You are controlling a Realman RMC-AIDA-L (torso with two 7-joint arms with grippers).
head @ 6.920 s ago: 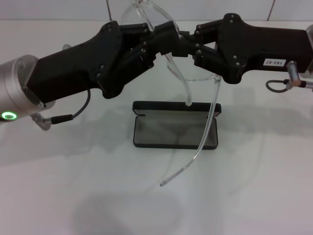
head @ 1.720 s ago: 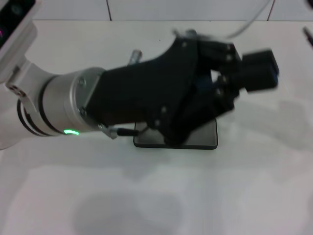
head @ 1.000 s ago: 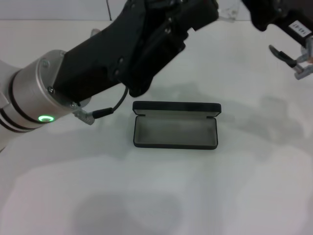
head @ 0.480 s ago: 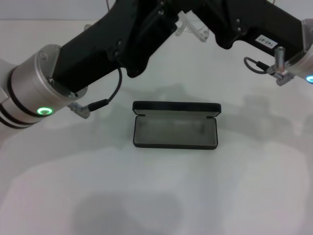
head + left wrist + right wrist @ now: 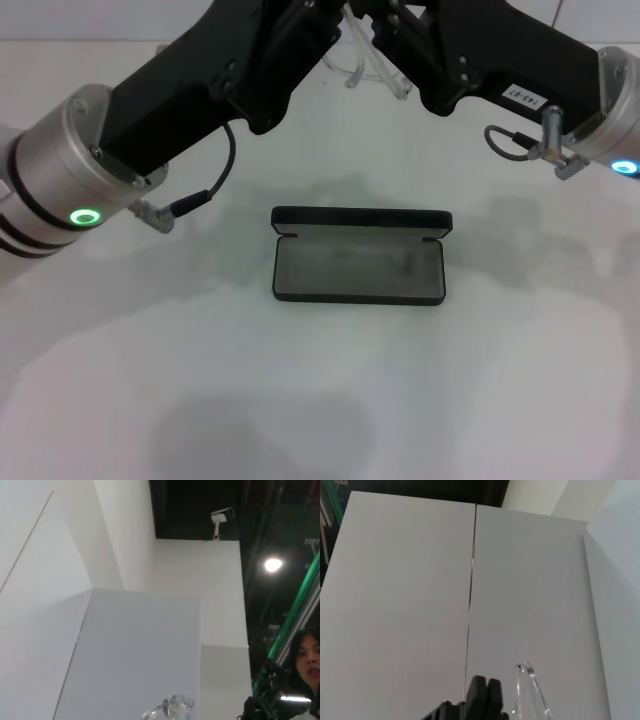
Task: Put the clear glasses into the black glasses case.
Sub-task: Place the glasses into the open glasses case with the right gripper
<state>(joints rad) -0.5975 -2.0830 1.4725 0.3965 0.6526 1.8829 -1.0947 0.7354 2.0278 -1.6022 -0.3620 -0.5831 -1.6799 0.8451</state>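
**White table, one open case on it**

A plain white table carries the things. The black glasses case lies directly on it near the middle, lid open and standing up along the far edge, grey lining facing up. Soft grey shadows fall across the surface around the case.

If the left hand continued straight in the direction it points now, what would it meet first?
Probably the wall. The left hand points up and across toward it, past the right hand, with the glasses between the hands, high above the open case. Depth is unclear.
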